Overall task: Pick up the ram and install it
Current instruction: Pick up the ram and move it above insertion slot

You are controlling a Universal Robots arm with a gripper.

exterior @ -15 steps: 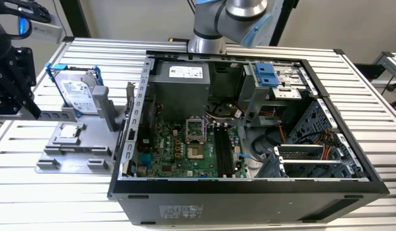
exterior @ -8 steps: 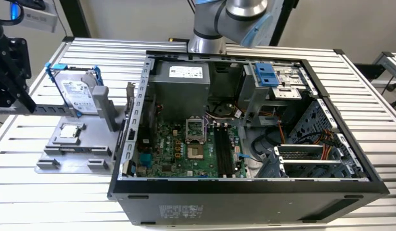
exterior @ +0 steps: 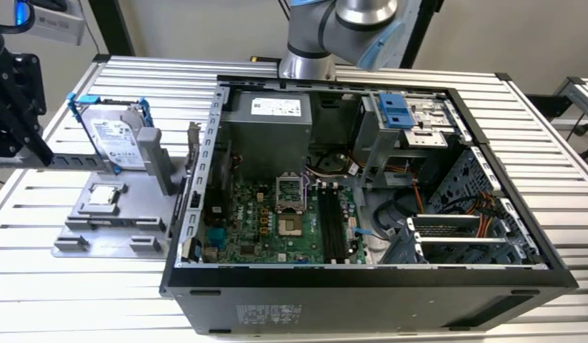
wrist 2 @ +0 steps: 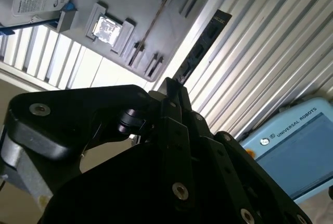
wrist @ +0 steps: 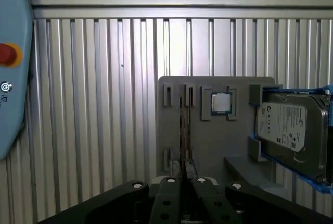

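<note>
– Closest to the lens is the black metal pincer (wrist: 185,174), its linkages spreading out behind it. How does it stand?

– Clenched. In both wrist views the pincer (wrist 2: 169,86) has its tips pressed together with a thin stick between them. It hangs over the ribbed aluminium tabletop (wrist: 104,104).

– And the piece to be installed?

– The long, thin, dark circuit-board stick, the ram (wrist: 183,125), is held in the pincer; another sits on its narrow edge in the slotted posts of the flat grey plastic holder tray (wrist: 208,146). That posture probably serves the grasp, since both flat faces are left free to be pinched. In the first wrist view the held stick's line runs straight out from the tips, so the wrist looks aligned with it.

– Neighbours?

– Just beside the stick in the tray, a small square silver processor chip (wrist: 221,103) lies in its own pocket. Beyond that, a silver hard drive in a blue frame (wrist: 289,130) stands propped at the tray's far end.

– The destination?

– A black open computer case (exterior: 370,275) lies on its side at the exterior view's right of the tray. Its opening faces upward, so the long black memory slots (exterior: 332,221) on the green motherboard (exterior: 256,221) can be reached from above. The ram appears lifted already.
</note>
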